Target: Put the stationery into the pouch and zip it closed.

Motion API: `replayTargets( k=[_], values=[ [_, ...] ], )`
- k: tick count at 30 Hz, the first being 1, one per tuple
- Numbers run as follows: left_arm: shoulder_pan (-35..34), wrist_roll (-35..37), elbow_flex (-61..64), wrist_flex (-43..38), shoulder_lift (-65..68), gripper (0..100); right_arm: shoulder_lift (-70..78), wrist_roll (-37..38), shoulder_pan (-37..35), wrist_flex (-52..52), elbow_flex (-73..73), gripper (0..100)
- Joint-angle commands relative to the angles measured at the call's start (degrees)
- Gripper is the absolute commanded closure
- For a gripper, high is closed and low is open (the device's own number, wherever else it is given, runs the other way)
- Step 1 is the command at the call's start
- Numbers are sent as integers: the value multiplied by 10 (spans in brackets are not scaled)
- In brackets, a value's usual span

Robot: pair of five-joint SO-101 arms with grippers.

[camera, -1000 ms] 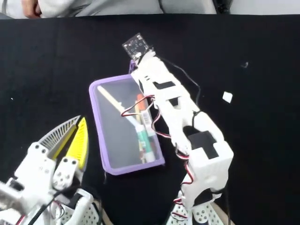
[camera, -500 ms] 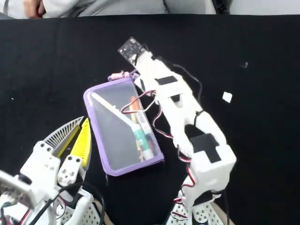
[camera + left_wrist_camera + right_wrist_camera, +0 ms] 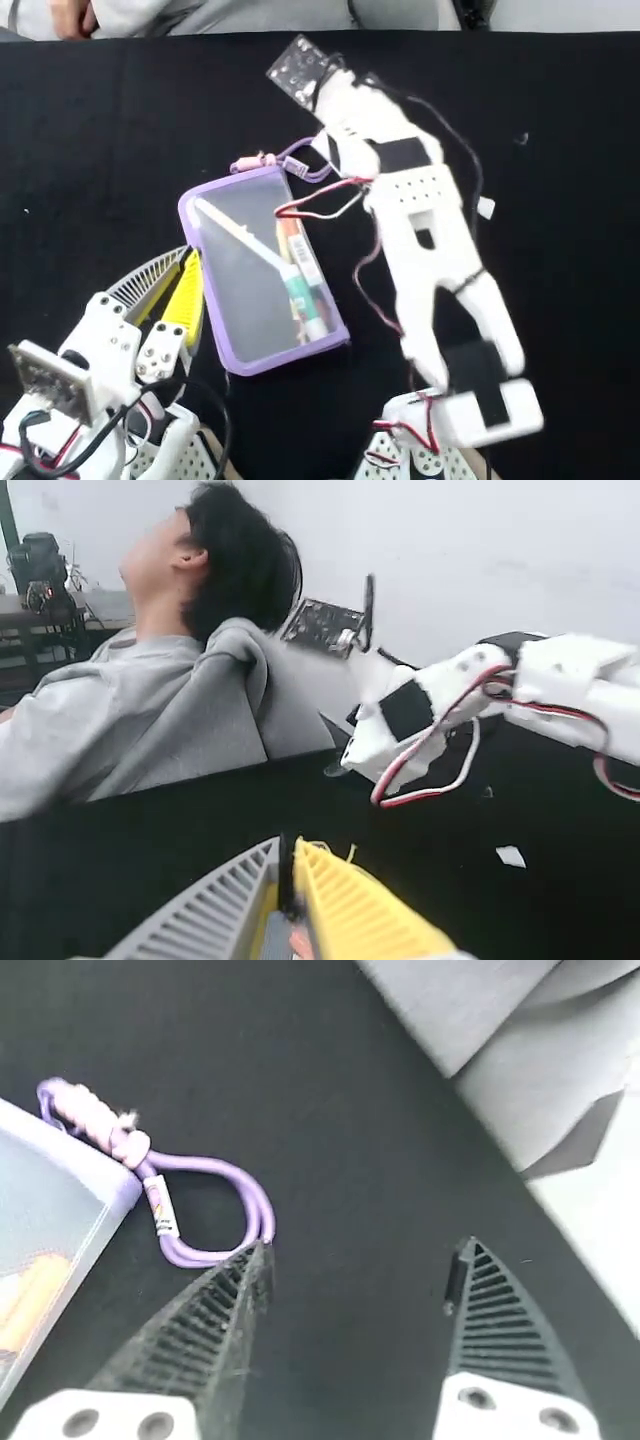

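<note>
Left gripper (image 3: 188,256) is shut, with nothing seen in it, tips just beside the pouch's left edge. The pouch (image 3: 250,290) lies mid-counter (image 3: 110,130), swung slightly leftward since a second ago, with pens (image 3: 300,275) inside. Its purple pull loop (image 3: 300,165) now lies free at the far corner. Right gripper (image 3: 363,1252) has lifted off it, jaws wide apart and empty. I judge the zip is probably closed, but I can't see the teeth.

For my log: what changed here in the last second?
The pouch turned, its far end swinging toward the left gripper, which stayed shut. The right arm swung off the pouch; the right gripper is open by the purple loop.
</note>
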Motion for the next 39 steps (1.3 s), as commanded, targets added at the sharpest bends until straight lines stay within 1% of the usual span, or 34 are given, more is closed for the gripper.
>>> replayTargets(
  k=[1,3,6,7,9,12,16,18,20,22,25,27,32,37,39],
  values=[
    [-48,-6,-3,-44,0,970,-95,-51,6,8,-19,723],
    [-105,-4,-3,-80,0,970,-130,-83,9,10,-19,723],
    [-194,-1,2,-133,1,971,-177,-103,13,23,-16,723],
    [-215,-1,3,-149,1,971,-191,-103,18,35,-15,723],
    [-236,-1,3,-168,1,971,-220,-103,22,55,-12,724],
    [-237,12,3,-176,1,971,-257,-104,43,92,-12,724],
    [-241,94,13,-177,1,971,-298,-104,64,128,-12,724],
    [-242,114,29,-178,1,971,-319,-104,66,149,-12,724],
    [-243,115,47,-176,1,971,-340,-104,66,175,-12,743],
    [-244,115,70,-174,1,971,-361,-104,66,200,-12,798],
    [-275,115,98,-174,0,971,-389,-104,66,234,-12,888],
    [-297,116,118,-176,0,971,-404,-104,66,252,-12,926],
    [-320,117,164,-173,0,971,-438,-104,66,299,12,943],
    [-315,117,172,-132,0,971,-513,-104,66,301,87,988],
    [-315,117,177,-126,0,971,-556,-104,66,298,124,986]
  ],
)
